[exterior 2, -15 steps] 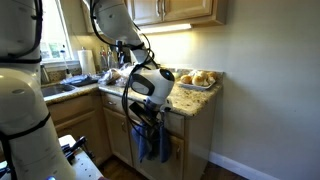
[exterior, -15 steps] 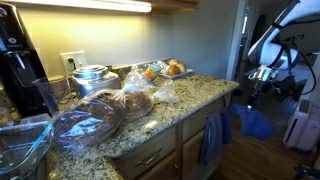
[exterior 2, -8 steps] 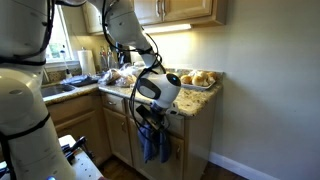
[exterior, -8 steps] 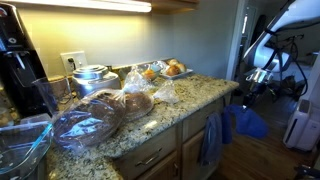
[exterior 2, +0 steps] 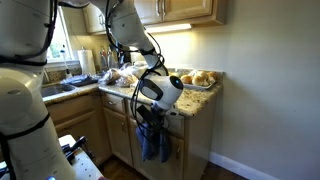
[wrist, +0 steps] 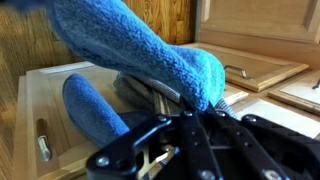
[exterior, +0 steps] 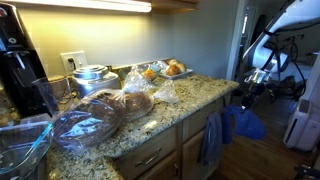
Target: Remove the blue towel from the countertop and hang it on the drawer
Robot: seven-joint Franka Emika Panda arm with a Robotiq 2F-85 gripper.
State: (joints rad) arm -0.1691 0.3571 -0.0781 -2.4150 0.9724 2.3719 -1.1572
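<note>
Blue towel (wrist: 150,55): bright royal blue with a thick fluffy pile, hanging in soft folds in the air. It is hanging clear of the countertop (exterior: 195,97), just past its end and in front of the wooden cabinet fronts (wrist: 262,28).

Gripper (exterior: 248,97): fingers pinching the towel's upper fold and carrying its weight.

Surroundings:
- A duller grey-blue towel (exterior: 211,138) is hanging below the counter edge.
- Bagged bread (exterior: 92,120) and a tray of rolls (exterior: 172,70) are sitting on the granite.

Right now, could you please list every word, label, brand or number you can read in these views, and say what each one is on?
None can be read.
The plastic bags on the countertop and the black appliance show no legible print: they are too small and blurred.
The blue towel and the cabinet doors in the wrist view are plain.
</note>
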